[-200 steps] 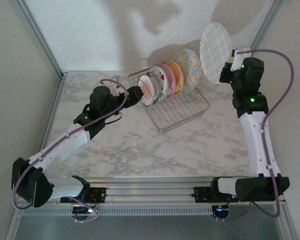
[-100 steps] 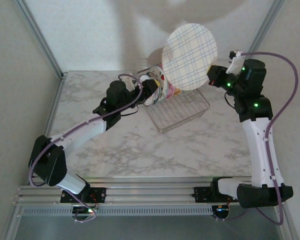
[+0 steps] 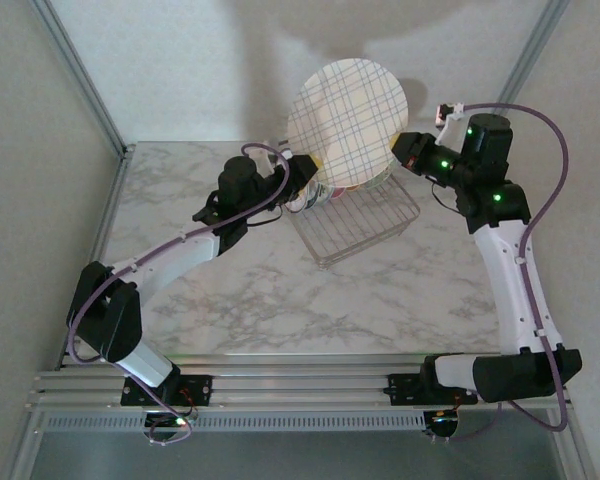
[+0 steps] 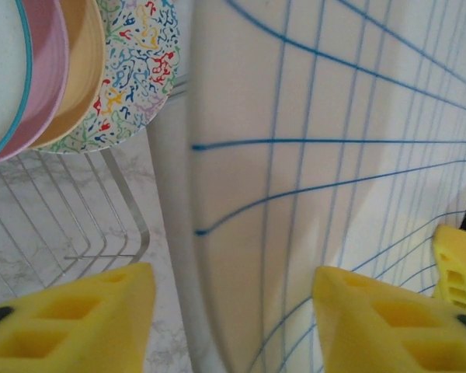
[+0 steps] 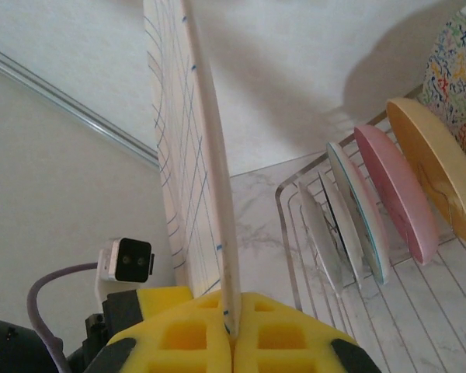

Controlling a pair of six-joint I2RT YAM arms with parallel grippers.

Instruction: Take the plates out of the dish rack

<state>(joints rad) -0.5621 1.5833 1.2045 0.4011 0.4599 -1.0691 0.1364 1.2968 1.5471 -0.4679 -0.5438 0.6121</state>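
Note:
A cream plate with blue grid lines hangs in the air over the dish rack. My right gripper is shut on its right rim, the pads pinching the edge. My left gripper straddles the opposite rim of the checked plate, jaws open, and a gap shows between the left finger and the rim. Standing in the rack's tines are the speckled plate, the yellow-orange plate and the pink plate, with white plates beside them.
The wire rack sits at the back middle of the marble table. Grey walls and metal frame posts close in the back and sides. Both forearms reach in over the table from left and right.
My right arm swung the checked plate left over the rack and turned its face to the camera. My left arm reached up to it and its jaws narrowed around the rim.

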